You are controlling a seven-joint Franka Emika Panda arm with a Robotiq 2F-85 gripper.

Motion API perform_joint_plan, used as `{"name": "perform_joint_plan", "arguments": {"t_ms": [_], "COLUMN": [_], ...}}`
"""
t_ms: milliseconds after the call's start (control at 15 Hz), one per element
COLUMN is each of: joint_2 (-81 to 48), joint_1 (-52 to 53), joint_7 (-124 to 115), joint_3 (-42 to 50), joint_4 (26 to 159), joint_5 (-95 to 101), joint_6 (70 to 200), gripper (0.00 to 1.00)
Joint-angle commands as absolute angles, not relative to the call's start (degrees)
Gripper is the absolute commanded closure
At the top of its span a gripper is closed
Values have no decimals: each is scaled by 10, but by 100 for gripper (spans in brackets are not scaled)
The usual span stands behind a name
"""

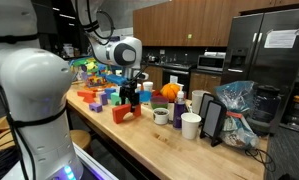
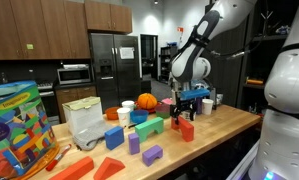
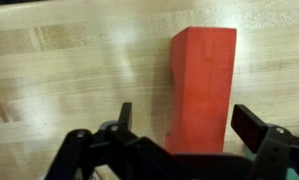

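Hovering just above a red block [image 3: 201,85], my gripper [image 3: 186,122] has its jaws spread wide. One finger stands to each side of the block, and neither seems to touch it in the wrist view. The block sits on the wooden worktop [image 3: 69,60], not far from the edge that faces my base, with mostly bare wood close around it.

Nothing lies between my fingers [image 3: 124,118] and the block. In an exterior view a green block [image 2: 149,128] sits near it, toward the middle of the worktop. A blue block [image 2: 114,138] and a purple block [image 2: 134,143] lie further along. An orange pumpkin [image 2: 147,101] stands behind them, and a white box [image 2: 86,122] rests toward the far end. In an exterior view a mug [image 1: 161,116] and a white cup [image 1: 191,125] stand beyond the block. A crumpled plastic bag [image 1: 234,105] fills the corner past them.

The end of the block nearest me is hidden under the gripper's body in the wrist view. In both exterior views the block is small, and I cannot tell whether it stands upright or lies flat. My own white arm [image 1: 29,100] covers part of the worktop's edge.
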State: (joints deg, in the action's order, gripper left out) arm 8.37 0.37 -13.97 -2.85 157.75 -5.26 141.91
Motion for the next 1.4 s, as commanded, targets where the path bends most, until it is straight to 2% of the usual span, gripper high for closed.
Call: {"name": "perform_joint_plan", "arguments": {"t_ms": [0,333,400,467,600,1000,1067,1333], "joint_2": [77,83,83,83,83,69,68,78], "joint_1": [7,13,15,16,18,19,18,11], "joint_7": [-116,-122,-125,-128,-132,-135,-137,-155], "joint_3": [-21,-28,-30,-32,-37,-42,-42,-47], "joint_4": [1574,1584,1587,1590,1599,1590,1590,1589], "joint_5": [-71,-67,-65,-62,-56,-47,-45,-3], "joint_6": [1427,1457,1468,1480,1510,1553,1556,1535], "gripper": [0,1,25,25,35,81,85,85]}}
